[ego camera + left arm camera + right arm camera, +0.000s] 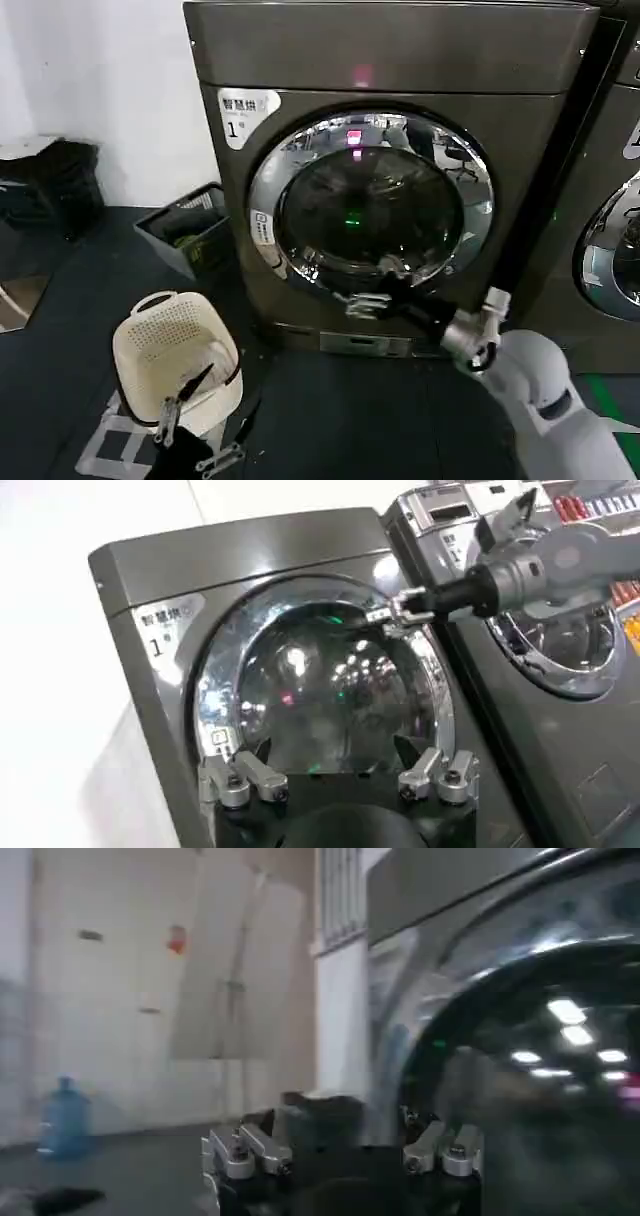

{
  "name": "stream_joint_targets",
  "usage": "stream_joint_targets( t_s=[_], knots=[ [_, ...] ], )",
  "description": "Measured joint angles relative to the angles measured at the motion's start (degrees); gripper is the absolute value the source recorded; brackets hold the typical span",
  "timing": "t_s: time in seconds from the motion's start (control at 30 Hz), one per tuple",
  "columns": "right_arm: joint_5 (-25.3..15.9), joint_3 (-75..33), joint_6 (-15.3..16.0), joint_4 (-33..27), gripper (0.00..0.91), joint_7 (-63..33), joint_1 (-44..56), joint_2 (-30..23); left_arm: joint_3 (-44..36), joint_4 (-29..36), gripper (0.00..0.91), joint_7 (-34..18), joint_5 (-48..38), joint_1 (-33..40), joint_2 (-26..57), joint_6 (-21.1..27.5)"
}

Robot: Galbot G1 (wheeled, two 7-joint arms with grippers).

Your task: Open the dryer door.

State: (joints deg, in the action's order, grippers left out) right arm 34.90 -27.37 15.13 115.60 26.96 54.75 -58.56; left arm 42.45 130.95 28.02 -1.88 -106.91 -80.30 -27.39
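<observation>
Dryer door (pixel 370 205) sits shut, flush in the machine's front, with its chrome ring intact all round. Right claw (pixel 372 296) touches the ring's lower edge, spread narrow. Left claw (pixel 195 440) hangs low and open beside a cream basket (pixel 170 345) on the floor.

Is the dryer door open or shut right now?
Shut: the dryer door sits flush in the machine's front, and the right gripper is at its lower rim.

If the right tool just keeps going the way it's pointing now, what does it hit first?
Most likely the dryer door: the right tool points at its lower chrome ring, very close already, though whether they touch is unclear.
</observation>
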Motion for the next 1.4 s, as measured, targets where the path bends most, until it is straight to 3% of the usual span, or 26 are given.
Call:
stream_joint_targets(
  t_s=[0.37,0.87,1.4],
  knots=[
    [-0.4,3.0,-5.3,-5.7,0.907,-4.8,-3.5,2.1,0.3,1.4,0.907,0.0,-0.2,-0.5,-0.2,0.0],
    [-0.1,10.1,-5.7,-13.1,0.907,-5.0,-10.5,2.5,0.3,1.8,0.907,0.0,0.2,-0.9,-0.8,0.0],
    [-0.6,15.4,-5.3,-16.6,0.907,-4.9,-15.3,0.1,0.3,1.8,0.907,0.0,0.3,-0.8,-0.8,0.0]
  ],
)
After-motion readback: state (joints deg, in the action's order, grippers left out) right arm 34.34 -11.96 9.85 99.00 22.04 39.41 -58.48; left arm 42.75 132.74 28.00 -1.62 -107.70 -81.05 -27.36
